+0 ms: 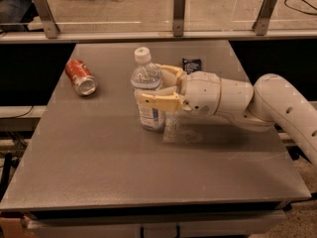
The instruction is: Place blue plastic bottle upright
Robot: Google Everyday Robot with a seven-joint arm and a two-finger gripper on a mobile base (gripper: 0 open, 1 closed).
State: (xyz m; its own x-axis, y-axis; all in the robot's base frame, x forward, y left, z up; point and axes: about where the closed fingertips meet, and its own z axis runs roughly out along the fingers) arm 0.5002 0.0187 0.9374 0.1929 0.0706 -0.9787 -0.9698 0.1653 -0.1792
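Observation:
The blue plastic bottle (146, 114) stands upright near the middle of the grey table (99, 162), its white cap on top and its base on or just above the surface. My gripper (150, 83) reaches in from the right and is opening around the bottle's middle. One tan finger (157, 102) crosses in front of the label. The other finger (171, 71) lies behind the bottle's shoulder.
A red soda can (81, 77) lies on its side at the table's back left. A small dark snack packet (191, 64) lies behind my wrist at the back. A rail with metal posts (179, 6) runs along the far edge.

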